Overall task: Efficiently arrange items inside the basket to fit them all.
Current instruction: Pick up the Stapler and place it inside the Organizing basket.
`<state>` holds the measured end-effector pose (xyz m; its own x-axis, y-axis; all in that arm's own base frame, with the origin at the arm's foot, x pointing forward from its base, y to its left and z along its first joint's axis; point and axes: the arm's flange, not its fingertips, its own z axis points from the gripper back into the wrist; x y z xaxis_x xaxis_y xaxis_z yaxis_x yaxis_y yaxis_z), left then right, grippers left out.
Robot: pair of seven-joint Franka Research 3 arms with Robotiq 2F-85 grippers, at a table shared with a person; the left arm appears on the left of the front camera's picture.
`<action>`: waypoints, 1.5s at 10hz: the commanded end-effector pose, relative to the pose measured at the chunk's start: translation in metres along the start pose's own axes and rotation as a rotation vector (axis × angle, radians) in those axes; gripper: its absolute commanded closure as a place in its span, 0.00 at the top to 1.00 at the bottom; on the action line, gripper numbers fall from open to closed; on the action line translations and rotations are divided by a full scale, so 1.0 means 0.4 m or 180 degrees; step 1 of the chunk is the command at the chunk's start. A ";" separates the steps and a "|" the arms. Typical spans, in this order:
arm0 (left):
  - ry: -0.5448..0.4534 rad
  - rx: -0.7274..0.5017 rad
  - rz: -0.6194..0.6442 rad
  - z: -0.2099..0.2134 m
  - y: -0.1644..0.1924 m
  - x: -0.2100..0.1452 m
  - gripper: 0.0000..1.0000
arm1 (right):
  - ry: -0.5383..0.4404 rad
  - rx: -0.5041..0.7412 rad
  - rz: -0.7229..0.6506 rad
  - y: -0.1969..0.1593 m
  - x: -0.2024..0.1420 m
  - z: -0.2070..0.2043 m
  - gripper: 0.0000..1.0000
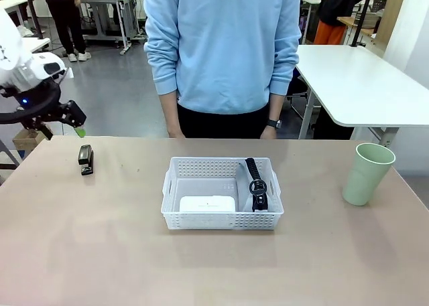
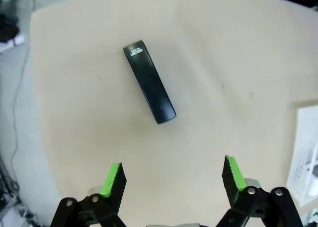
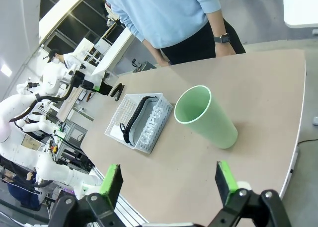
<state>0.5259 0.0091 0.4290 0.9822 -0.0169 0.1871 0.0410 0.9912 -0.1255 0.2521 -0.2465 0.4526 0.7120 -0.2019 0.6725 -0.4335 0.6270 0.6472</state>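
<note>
Two pincers stand open and empty, left (image 2: 171,172) near the stapler (image 2: 149,82) by the surface's (image 1: 100,252) far left corner, right (image 3: 168,180) facing the right-edge cup (image 1: 367,173); the mid-surface basket (image 1: 221,220) holds box (image 1: 208,203) and watch (image 1: 253,172).

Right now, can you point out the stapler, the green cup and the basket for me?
stapler (image 2: 149,82), left wrist view, middle of its black top.
green cup (image 1: 366,174), front view, its outer wall.
basket (image 1: 221,220), front view, its perforated near wall.
</note>
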 end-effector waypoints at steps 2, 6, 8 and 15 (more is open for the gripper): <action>0.0069 0.0056 0.0343 -0.100 0.002 0.078 1.00 | -0.0069 0.0043 0.0085 0.001 0.005 0.001 1.00; 0.0351 0.0298 0.0234 -0.240 0.001 0.115 1.00 | -0.0069 0.0043 0.0085 0.001 0.005 0.001 1.00; 0.0445 0.0244 0.0455 -0.273 0.004 0.124 1.00 | -0.0069 0.0043 0.0085 0.001 0.005 0.001 1.00; 0.0644 0.0092 0.1107 -0.299 0.021 0.116 1.00 | -0.0069 0.0043 0.0085 0.001 0.005 0.001 1.00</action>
<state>0.5851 0.0043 0.3189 0.9537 0.2960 -0.0528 -0.3001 0.9481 -0.1052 0.2520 -0.2465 0.4526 0.7114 -0.2020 0.6731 -0.4340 0.6271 0.6469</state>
